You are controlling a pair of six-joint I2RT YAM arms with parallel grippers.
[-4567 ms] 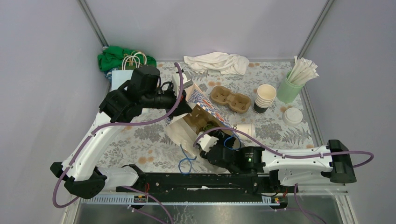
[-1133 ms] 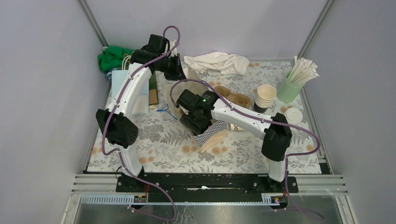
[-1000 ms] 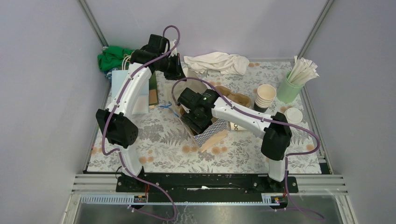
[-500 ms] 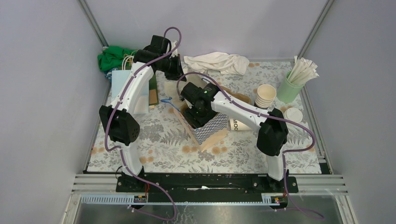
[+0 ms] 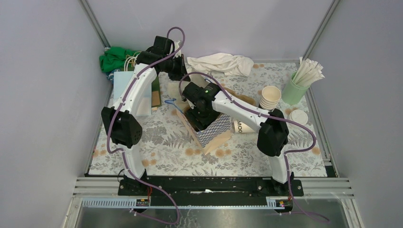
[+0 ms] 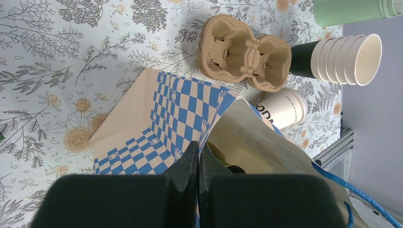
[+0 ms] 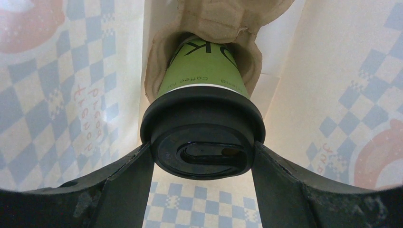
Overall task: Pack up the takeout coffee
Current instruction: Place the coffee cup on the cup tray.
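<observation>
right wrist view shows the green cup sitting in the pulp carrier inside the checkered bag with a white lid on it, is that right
Not quite: the lid is black, not white. The right wrist view shows the green cup sitting in the pulp carrier inside the checkered bag, with a black lid on it.

Overhead: I see the right arm point(image 5: 237, 112) reaching down into the blue-checked bag point(image 5: 215, 130) at the middle of the tabletop point(image 5: 152, 142). A cream cup point(image 5: 243, 127) lies on its side just beside the bag; stacked cups point(image 5: 270, 99) stand behind it.
</observation>
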